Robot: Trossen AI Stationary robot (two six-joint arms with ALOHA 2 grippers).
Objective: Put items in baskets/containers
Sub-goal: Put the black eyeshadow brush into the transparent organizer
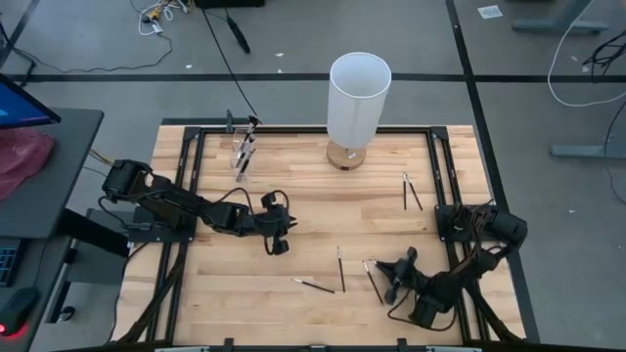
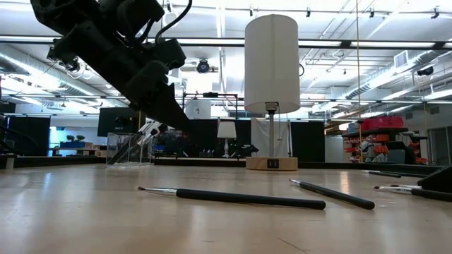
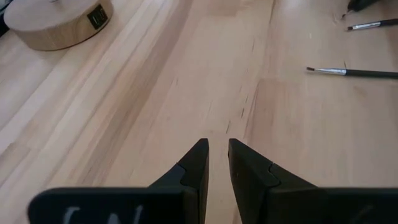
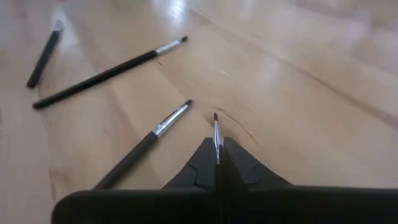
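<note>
A clear cup [image 1: 242, 154] [image 2: 129, 149] stands near the table's far left corner with several brushes leaning in it. Loose dark brushes lie flat on the wood: two near the middle [image 1: 339, 269] [image 1: 313, 285], one beside my right gripper [image 4: 146, 142], and a pair toward the far right [image 1: 411, 192]. My left gripper [image 1: 279, 244] [image 3: 217, 144] hovers left of centre, empty, its fingers a narrow gap apart. My right gripper [image 1: 375, 266] [image 4: 217, 146] sits low at the near right, shut on nothing. My right gripper is over a thin brush, its two fingers near the bristle end. The silver ferrule and dark tip [image 4: 216, 127] stick out ahead of the fingertips, so the brush runs along the fingers. The fingers hide the handle.
A lamp with a white shade [image 1: 357, 98] [image 2: 272, 92] stands on a round wooden base at the far middle. A dark metal frame runs along the table's edges [image 1: 196, 156]. Bare wood lies in front of the cup.
</note>
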